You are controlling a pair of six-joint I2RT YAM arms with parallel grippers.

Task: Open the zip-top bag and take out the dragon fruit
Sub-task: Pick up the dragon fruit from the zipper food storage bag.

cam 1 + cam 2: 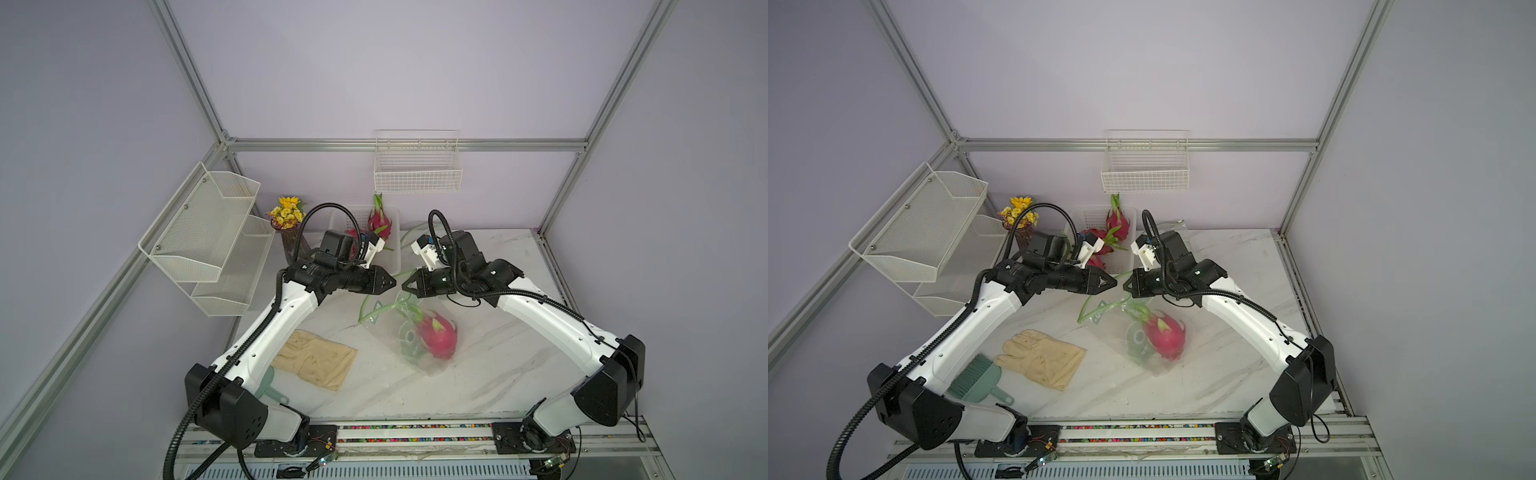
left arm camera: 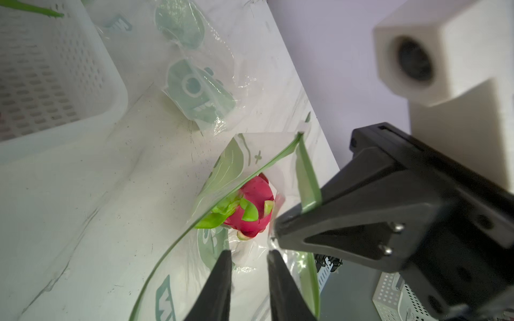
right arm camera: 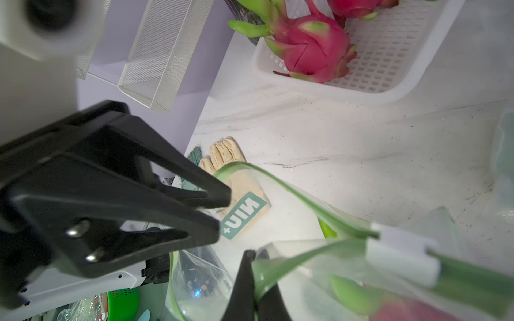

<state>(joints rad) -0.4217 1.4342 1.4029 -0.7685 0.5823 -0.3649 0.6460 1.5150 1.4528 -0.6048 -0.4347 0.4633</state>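
So the zip-top bag (image 1: pixel 432 365) sits about dead centre of the marble-look table (image 1: pixel 498 365), with its mouth toward 12 o'clock and the rim held up. One dragon fruit (image 1: pixel 438 338) is inside, down at the 5 o'clock end, green tip aimed at the opening. The right gripper (image 1: pixel 404 286) is pinched tight on the green zip strip at the 1 o'clock side of the mouth. Both wrist views show the strip running straight into its closed-up fingers. The left gripper (image 1: pixel 392 282) is nose to nose with it from the 9 o'clock side, right at the mouth, and its fingers (image 2: pixel 219 278) have a narrow gap between them. There's clear film showing in that gap, but honestly I can't tell if it's actually being pinched. The mouth gapes wide enough that the left wrist view looks straight in at the fruit. Over at 12 o'clock on the back edge is a white perforated tray (image 1: pixel 396 249) holding other dragon fruits (image 1: pixel 1117 222), and a second clear bag (image 2: pixel 200 94) lies just beside it at 1 o'clock. There's a tan glove (image 1: pixel 316 359) at 8 o'clock, a green brush (image 1: pixel 973 378) at 7 tucked partly under the left arm (image 1: pixel 967 328), and yellow flowers (image 1: pixel 287 212) at 11.
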